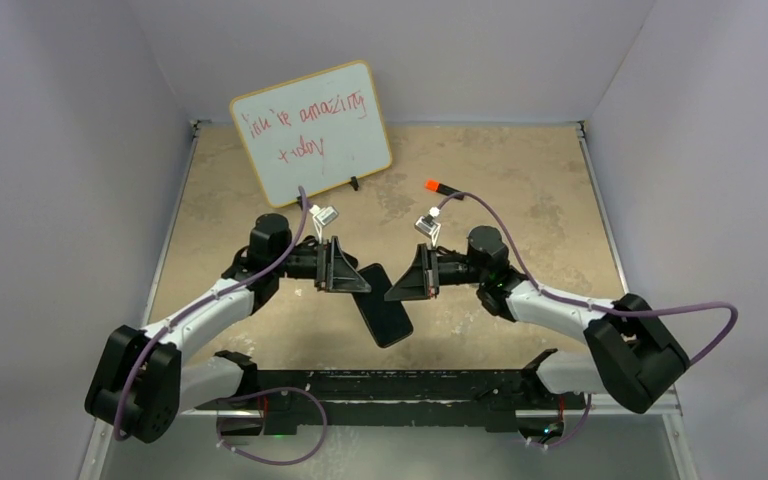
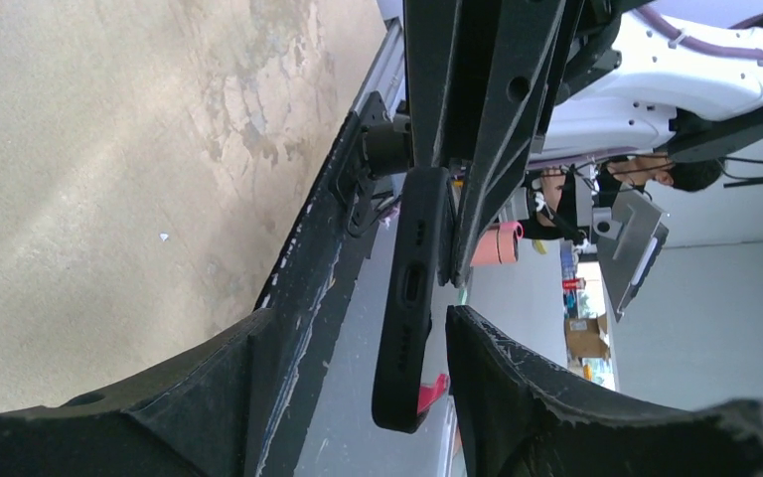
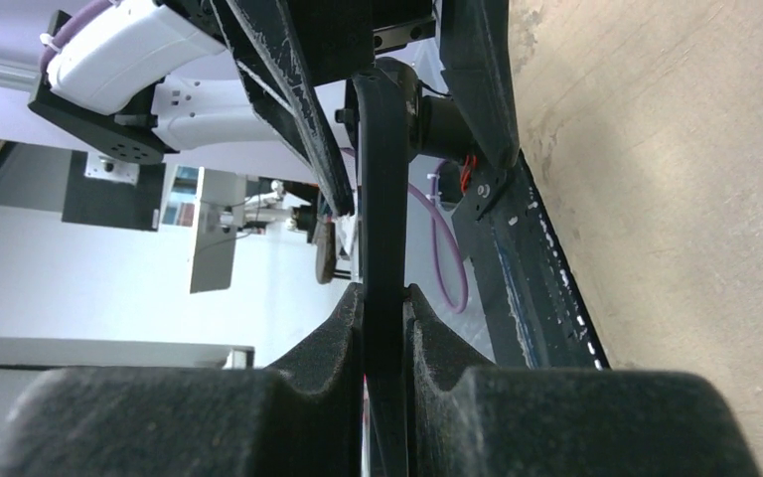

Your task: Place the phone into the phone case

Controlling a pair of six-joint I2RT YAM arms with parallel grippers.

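Your right claw (image 1: 394, 293) has the case (image 1: 384, 314). Its two fingers (image 3: 330, 343) are pinched tight on the thin black slab, which runs edge-on up the middle of the right wrist view (image 3: 382, 199). From above, the case hangs at the centre of the frame between the two claws, slanting down toward the near rail (image 1: 400, 384) and held clear of the table (image 1: 530, 210).

Your left claw (image 1: 362, 282) is around the same case but has no grip on it. In the left wrist view its fingers (image 2: 209, 393) stand apart at the bottom of the frame. The case (image 2: 409, 298) rises between them, close to the right-hand finger, with a clear gap to the other. The slotted edge of the case faces that camera. You cannot tell from any view whether the phone is seated inside it.

The table is a tan, mottled board, scuffed paler in patches. It fills the left side of the left wrist view and the right side of the right wrist view. A whiteboard (image 1: 312, 130) with red handwriting stands propped at the upper middle of the top view. To its right, a small orange-tipped piece (image 1: 433, 185) lies on the board near a bend in a purple cable (image 1: 490, 215). Pale walls (image 1: 70, 150) close in the far side and both flanks. Past the rail, the wrist views show a bright, cluttered room, too blurred to read.
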